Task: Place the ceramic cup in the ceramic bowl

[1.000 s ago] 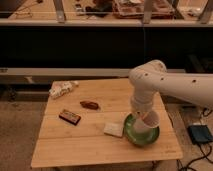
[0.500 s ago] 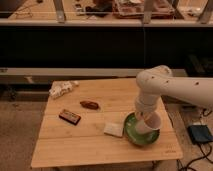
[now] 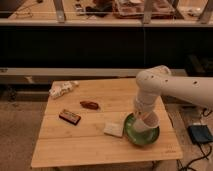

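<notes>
The ceramic bowl, wide, shallow and green, sits near the right front of the wooden table. My white arm comes in from the right and bends down over it. My gripper points down right above the bowl's inside. The white ceramic cup shows at the gripper's tip, over the bowl's middle, low inside its rim. I cannot tell whether the cup rests on the bowl's floor.
A flat pale block lies just left of the bowl. A brown item, a dark bar packet and a white crumpled packet lie further left. A blue device sits on the floor at right.
The arm's elbow has shifted a little to the right. The gripper and cup have stayed over the bowl.
</notes>
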`<state>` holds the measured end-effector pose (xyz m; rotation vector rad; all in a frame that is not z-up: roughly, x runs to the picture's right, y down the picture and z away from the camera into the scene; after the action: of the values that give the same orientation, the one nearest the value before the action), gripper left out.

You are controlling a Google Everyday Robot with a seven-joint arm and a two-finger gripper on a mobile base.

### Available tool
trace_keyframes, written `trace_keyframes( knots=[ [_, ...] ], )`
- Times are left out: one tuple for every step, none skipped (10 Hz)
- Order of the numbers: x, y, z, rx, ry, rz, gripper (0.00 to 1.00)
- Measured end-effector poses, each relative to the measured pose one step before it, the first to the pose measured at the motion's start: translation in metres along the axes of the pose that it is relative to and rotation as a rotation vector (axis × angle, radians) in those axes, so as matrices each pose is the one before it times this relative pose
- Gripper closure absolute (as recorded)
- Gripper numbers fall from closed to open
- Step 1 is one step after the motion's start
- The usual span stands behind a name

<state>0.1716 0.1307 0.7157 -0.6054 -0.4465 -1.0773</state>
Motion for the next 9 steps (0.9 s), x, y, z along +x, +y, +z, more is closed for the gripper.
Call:
trace_keyframes(
  knots=[
    [-0.0003, 0.00529, 0.00325, -0.0096, -0.01222, 0.01025, 0.82],
    [0.00026, 0.0049, 0.0026, -0.00832, -0.00693, 0.01225, 0.74],
    [0.00109, 0.00606, 0.00298, -0.00836, -0.00649, 0.01856, 0.64],
    [0.00216, 0.00589, 0.00305, -0.00512, -0.00482, 0.01878, 0.52],
    [0.00235, 0.00141, 0.0009, 0.00437, -0.0006, 0.00973, 0.44],
    [0.00287, -0.00022, 0.00026, 0.00713, 0.00099, 0.00795, 0.36],
    [0.00483, -0.0041, 0.00136, 0.01265, 0.00119, 0.00115, 0.24],
    [0.00181, -0.00329, 0.00146, 0.00518, -0.00331, -0.00291, 0.2],
    [0.00119, -0.00152, 0.00228, 0.00288, -0.00605, -0.00007, 0.2]
  ],
)
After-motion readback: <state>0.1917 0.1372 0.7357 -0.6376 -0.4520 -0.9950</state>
